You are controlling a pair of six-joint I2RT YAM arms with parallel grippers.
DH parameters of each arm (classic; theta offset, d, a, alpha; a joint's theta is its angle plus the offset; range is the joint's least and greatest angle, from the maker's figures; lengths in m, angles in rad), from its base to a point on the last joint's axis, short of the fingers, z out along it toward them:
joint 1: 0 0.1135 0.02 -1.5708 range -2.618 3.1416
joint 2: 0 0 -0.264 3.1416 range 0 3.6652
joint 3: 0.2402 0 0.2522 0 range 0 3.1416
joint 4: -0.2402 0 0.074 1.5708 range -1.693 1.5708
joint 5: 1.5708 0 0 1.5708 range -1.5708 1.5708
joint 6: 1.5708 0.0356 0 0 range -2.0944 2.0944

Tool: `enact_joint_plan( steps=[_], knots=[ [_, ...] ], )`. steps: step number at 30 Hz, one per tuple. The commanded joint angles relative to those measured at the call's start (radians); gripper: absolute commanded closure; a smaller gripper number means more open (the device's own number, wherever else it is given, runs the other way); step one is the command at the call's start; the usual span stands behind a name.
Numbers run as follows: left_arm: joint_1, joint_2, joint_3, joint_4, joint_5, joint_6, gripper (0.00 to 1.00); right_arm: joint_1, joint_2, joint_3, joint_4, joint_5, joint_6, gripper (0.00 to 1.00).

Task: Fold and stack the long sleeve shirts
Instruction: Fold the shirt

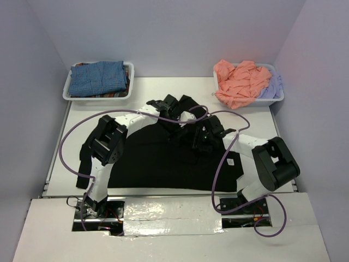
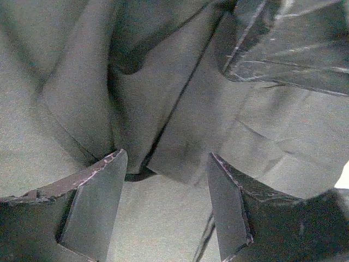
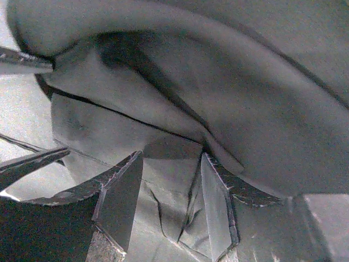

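The black shirt [image 1: 158, 158] lies spread across the middle of the surface [image 1: 163, 87]. Its near edge runs fairly straight in front of the arm bases, and one sleeve trails off on the left. Its far edge is rumpled into a heap, and both arms reach into that heap, close together.

From the left wrist we see the left jaws standing well apart over soft ridges of black cloth. A fold runs into the gap, but nothing is pinched. From the right wrist the right jaws are about half open. A small crease stands between them, loose on both sides, so they hold nothing either.

We judge the step to be the first fold of this shirt, with both jaws seeking a grip on the bunched far part. The body is not yet doubled over.

Next, each pair of jaws needs to close on a single layer at matching points. Then both should lift together and carry the cloth evenly, so the limp fabric does not twist or drag.

Further out, a blue-checked shirt [image 1: 101, 78] lies flat in the left bin [image 1: 68, 90]. A pink shirt [image 1: 240, 82] and a lavender shirt [image 1: 274, 86] sit crumpled in the right bin [image 1: 278, 99], apparently waiting.
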Motion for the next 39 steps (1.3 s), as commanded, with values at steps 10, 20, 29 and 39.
enact_joint_plan(
  steps=[10, 20, 29, 39],
  knots=[
    [-0.005, 0.019, -0.028, 0.027, -0.044, -0.006, 0.39, -0.009, 0.041, 0.058, 0.058, -0.022, -0.049, 0.69],
    [0.001, 0.023, 0.051, -0.099, 0.07, 0.046, 0.35, -0.005, 0.001, 0.029, 0.064, -0.057, -0.098, 1.0],
    [0.004, 0.026, 0.062, -0.202, 0.076, 0.135, 0.28, -0.006, -0.014, 0.015, 0.061, -0.067, -0.108, 0.95],
    [0.015, 0.034, 0.002, -0.193, -0.005, 0.086, 0.25, -0.004, -0.019, 0.012, 0.069, -0.073, -0.101, 0.94]
  ],
)
